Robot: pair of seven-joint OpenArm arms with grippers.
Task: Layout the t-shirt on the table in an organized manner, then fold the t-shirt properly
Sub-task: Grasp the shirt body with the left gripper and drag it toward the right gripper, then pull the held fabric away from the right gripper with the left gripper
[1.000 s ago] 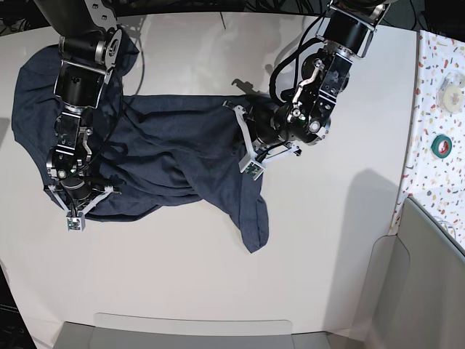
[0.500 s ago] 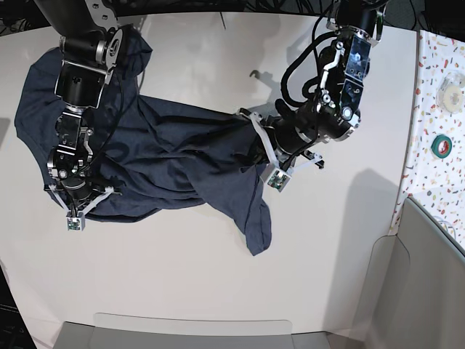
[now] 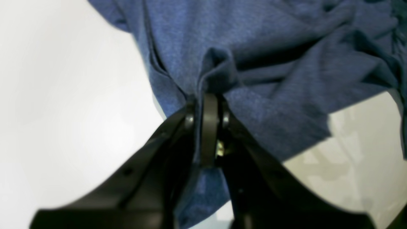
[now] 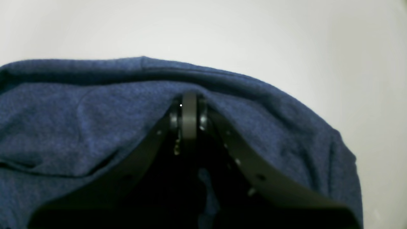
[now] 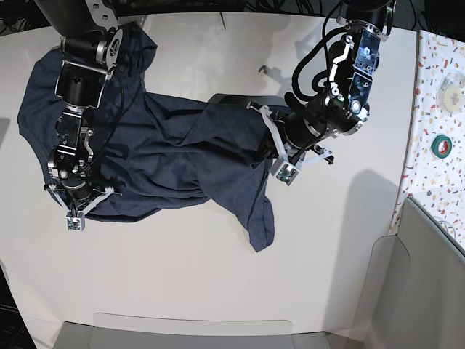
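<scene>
The navy-blue t-shirt (image 5: 174, 156) lies rumpled across the upper half of the white table (image 5: 218, 291), spread from about 9 o'clock to just right of centre, with 1 tongue of cloth hanging down toward 6 o'clock.

The left gripper (image 5: 280, 156) sits at the shirt's right edge, near 3 o'clock of the garment. In the left wrist view its jaws are clamped tight on a pinched ridge of blue fabric (image 3: 216, 79), and cloth bunches above the tips and trails below them.

The right gripper (image 5: 76, 207) is at the shirt's lower left edge, about 8 o'clock. In the right wrist view (image 4: 189, 108) its jaws are pressed together with the folded hem (image 4: 95, 73) just ahead and fabric draped on both sides; whether cloth is caught between them cannot be told.

A speckled strip (image 5: 439, 109) along the table's 3 o'clock side carries a green tape roll (image 5: 441, 145).
</scene>
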